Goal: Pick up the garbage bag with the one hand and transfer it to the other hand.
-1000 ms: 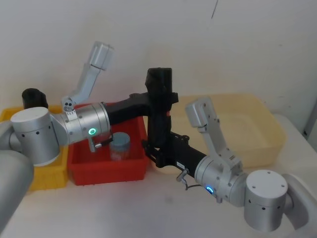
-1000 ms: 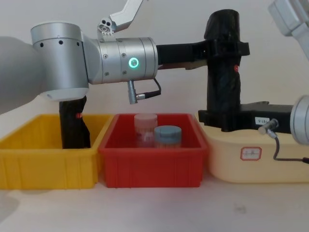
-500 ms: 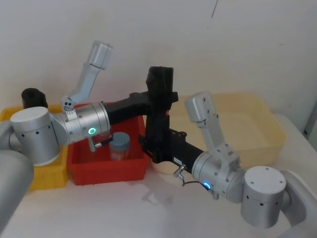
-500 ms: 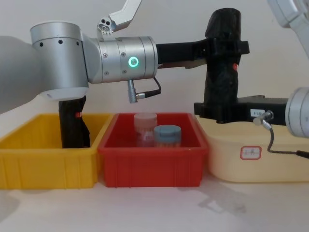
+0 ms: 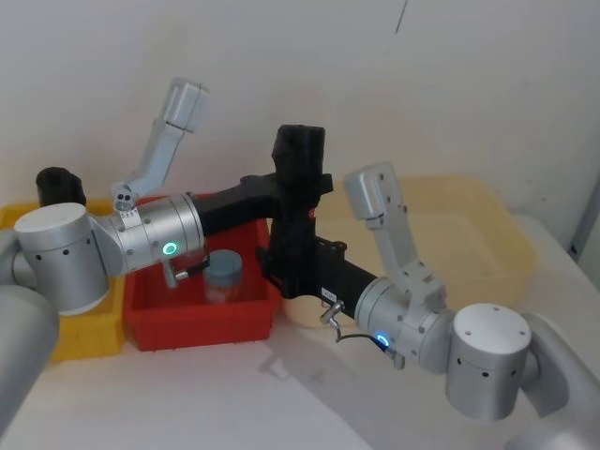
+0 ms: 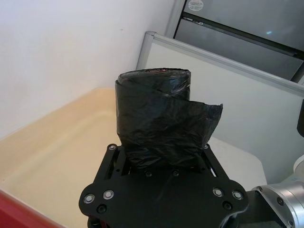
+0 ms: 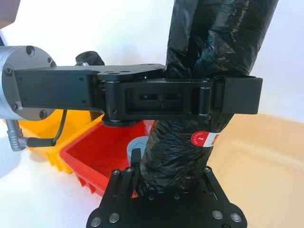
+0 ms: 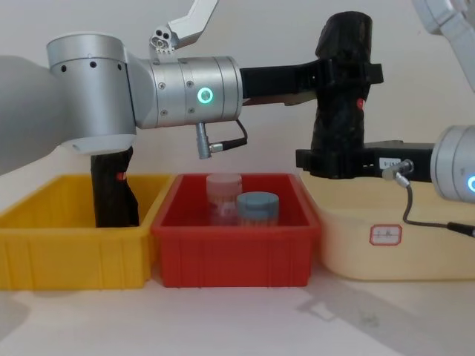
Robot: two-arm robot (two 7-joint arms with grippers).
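Clamping the bag (image 8: 340, 119) high, left tool (image 8: 347, 74) leaves its base free for right tool (image 8: 332, 159), whose closure I cannot tell.

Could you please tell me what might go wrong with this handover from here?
The left claw grips the garbage bag high up, while the right claw sits at its lower end; released too soon, the bag could drop toward the red bin or the cream tub.
Held so low, the tall roll may tilt over.
The claws sit close together, so they might knock when parting.
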